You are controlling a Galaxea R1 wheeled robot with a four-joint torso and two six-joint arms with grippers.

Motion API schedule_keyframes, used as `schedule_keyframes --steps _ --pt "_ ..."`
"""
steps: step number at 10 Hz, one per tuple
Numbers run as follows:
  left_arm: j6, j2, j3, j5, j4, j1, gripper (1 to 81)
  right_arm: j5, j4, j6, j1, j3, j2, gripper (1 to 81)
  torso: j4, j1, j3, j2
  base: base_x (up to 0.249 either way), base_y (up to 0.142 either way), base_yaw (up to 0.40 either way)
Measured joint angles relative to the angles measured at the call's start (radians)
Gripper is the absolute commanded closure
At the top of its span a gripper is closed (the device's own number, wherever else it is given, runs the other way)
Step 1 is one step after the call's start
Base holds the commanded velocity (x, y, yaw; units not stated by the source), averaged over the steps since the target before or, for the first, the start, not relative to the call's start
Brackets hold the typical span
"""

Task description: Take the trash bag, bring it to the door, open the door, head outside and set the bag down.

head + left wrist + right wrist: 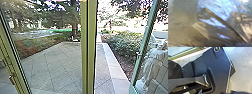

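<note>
Trash bag (174, 70), dark and bulging beside the robot's base plate (218, 72), seems already brought to the door (145, 43), open at the head view's right, leaving the exit onto the paving (55, 65) at lower left and the setting down, though whether either gripper pinches it I cannot tell.

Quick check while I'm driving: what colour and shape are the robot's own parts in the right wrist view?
A broad, blue-black plate with a thin pale edge and a round fitting, light-ringed around a dark centre. Beside it, a plain grey bar ends at a silvery ring.
</note>
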Motion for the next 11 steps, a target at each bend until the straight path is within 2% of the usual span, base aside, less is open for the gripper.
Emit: schedule_keyframes --steps 3,4,7,8,11 --pt "0.003 0.016 -0.041 0.0 0.0 -0.005 81.1 0.012 -0.013 -0.004 -0.029 -0.116 0.098 1.0 0.0 0.0 0.0 0.0 0.0 0.0 0.0" --pt "0.003 0.024 -0.059 0.001 0.0 -0.005 81.1 0.013 -0.019 -0.011 -0.029 -0.193 0.134 1.0 0.0 0.0 0.0 0.0 0.0 0.0 0.0" --pt "0.003 0.041 -0.078 0.001 0.012 -0.005 81.1 0.014 -0.036 -0.061 -0.023 -0.355 0.266 1.0 0.0 0.0 0.0 0.0 0.0 0.0 0.0" --pt "0.003 0.04 -0.078 0.001 0.012 -0.005 81.1 0.014 -0.041 -0.072 -0.026 -0.374 0.296 1.0 0.0 0.0 0.0 0.0 0.0 0.0 0.0" --pt "0.003 0.041 -0.082 0.001 0.015 -0.005 81.1 0.007 -0.045 -0.09 -0.029 -0.388 0.289 1.0 0.0 0.0 0.0 0.0 0.0 0.0 0.0"
